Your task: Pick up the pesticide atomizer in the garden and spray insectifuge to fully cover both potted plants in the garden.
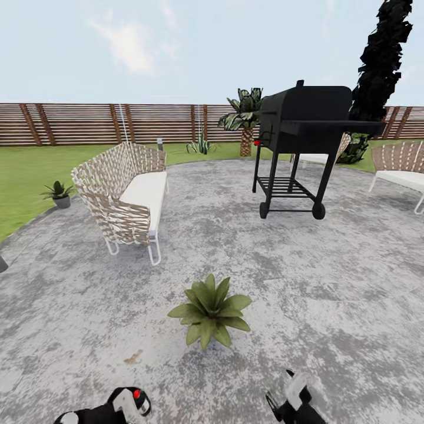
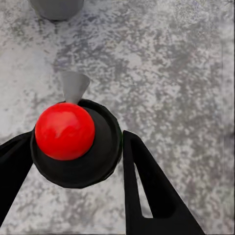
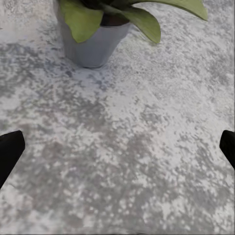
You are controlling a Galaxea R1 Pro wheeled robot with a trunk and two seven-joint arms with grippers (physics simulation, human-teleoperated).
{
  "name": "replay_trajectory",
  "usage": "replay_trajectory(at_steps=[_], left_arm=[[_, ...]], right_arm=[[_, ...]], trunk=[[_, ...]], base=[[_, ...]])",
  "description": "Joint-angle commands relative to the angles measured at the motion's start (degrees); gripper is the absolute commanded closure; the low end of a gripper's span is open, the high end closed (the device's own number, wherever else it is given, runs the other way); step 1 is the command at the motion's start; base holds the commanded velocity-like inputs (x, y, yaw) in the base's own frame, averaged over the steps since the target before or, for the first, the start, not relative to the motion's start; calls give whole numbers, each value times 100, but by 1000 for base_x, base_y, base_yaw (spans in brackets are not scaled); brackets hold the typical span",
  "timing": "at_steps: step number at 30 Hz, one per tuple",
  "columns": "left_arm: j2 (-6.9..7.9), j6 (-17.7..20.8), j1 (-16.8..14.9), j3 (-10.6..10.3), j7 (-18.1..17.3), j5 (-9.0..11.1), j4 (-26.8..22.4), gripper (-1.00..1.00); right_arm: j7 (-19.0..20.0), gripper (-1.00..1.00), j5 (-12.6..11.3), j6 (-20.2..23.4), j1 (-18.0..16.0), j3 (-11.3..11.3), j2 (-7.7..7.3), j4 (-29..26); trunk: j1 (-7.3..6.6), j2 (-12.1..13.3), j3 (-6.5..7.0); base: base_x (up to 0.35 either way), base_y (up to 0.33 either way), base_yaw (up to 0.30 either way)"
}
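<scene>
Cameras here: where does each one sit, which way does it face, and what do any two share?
Head: high up, facing forward-down over the patio; both grippers at the lower edge.
Left wrist: looks along the left gripper onto the pesticide atomizer.
Right wrist: looks past the right gripper at paving.
Shared: head and right wrist show the near potted plant.

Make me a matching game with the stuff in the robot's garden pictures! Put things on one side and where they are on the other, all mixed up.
Things:
1. pesticide atomizer
2. near potted plant
3. far potted plant
4. black grill

Places:
A. at the patio's edge by the lawn, beyond the woven sofa
B. in the middle of the stone patio, in front of the robot
C. between the fingers of the left end effector
D. on wheels at the far right part of the patio

Pairs: 1-C, 2-B, 3-A, 4-D
</scene>
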Motion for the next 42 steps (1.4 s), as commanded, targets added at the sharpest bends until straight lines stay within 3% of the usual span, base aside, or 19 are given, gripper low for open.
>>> replay_trajectory(at_steps=[1,3,6,9,13,15,19,25,26,31,38,39,42], left_arm=[[-15,191,-75,46,-330,-251,-82,100],[-41,484,-156,39,-841,-606,-284,100],[-118,703,-206,-5,-1504,-1197,-727,100],[-179,753,-221,-11,-1854,-1407,-1078,100],[-310,892,-338,-128,-1897,-1247,-1205,100],[-370,854,-280,-192,-1859,-1302,-1168,100],[-407,714,-233,-70,-1812,-1440,-1082,100],[-510,670,-231,25,-1803,-1488,-1073,100],[-536,668,-231,24,-1802,-1492,-1076,100],[-692,687,-238,-3,-1802,-1519,-1183,100],[-920,737,-338,-20,-1687,-1728,-1250,100],[-1090,740,-371,-21,-1562,-1952,-1252,100],[-1182,744,-443,-22,-1528,-2014,-1249,100]], right_arm=[[258,-100,242,330,0,54,-5,-230],[851,-100,559,870,-3,96,1,-680],[1966,-100,735,1295,-5,118,47,-1367],[2593,-100,760,1385,-5,123,74,-1802],[2716,-100,814,1445,-57,253,205,-1928],[2725,-100,798,1389,-57,252,270,-1980],[2630,-100,807,1347,-58,252,400,-1870],[2824,-100,864,1353,-59,254,595,-1965],[2856,100,863,1354,-59,252,627,-1997],[3017,100,854,1361,-60,254,789,-2158],[3242,100,861,1364,-66,257,910,-2322],[3637,100,861,1364,-66,257,913,-2350],[3662,100,861,1364,-67,257,916,-2377]], trunk=[[-1,-2,-6],[-1,-2,-6],[-1,-2,-6],[-1,-2,-6],[-1,-2,-5],[-1,-2,-5],[-1,-2,-5],[-1,-2,-5],[-1,-2,-5],[-1,-2,-5],[-1,-2,-5],[-1,-2,-5],[-1,-2,-5]], base=[[0,0,0],[0,0,0],[0,0,0],[0,0,0],[0,0,0],[0,0,0],[0,0,0],[0,0,0],[0,0,0],[0,0,0],[0,0,0],[0,0,0],[0,0,0]])
